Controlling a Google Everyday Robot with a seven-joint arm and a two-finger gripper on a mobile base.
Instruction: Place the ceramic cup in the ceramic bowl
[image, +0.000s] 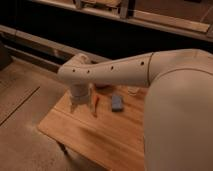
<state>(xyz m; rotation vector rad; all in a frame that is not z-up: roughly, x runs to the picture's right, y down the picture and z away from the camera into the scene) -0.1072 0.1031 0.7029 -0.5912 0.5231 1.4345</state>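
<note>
the white arm (125, 70) sweeps from the right edge to frame centre, above the wooden table (100, 137) at lower middle. the gripper (79, 106) hangs at centre left over the table's left end; it is partly open. the blue block (116, 103) lies just right of it. the ceramic bowl (102, 86) peeks from under the arm at centre. the ceramic cup (133, 91) sits right of centre, apart from the bowl. best to travel right past the block and descend squarely over the cup.

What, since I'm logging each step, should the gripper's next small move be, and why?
Probably shift the gripper toward the ceramic cup: it hangs over the table beyond the blue block from the cup, which sits outside the ceramic bowl.
</note>
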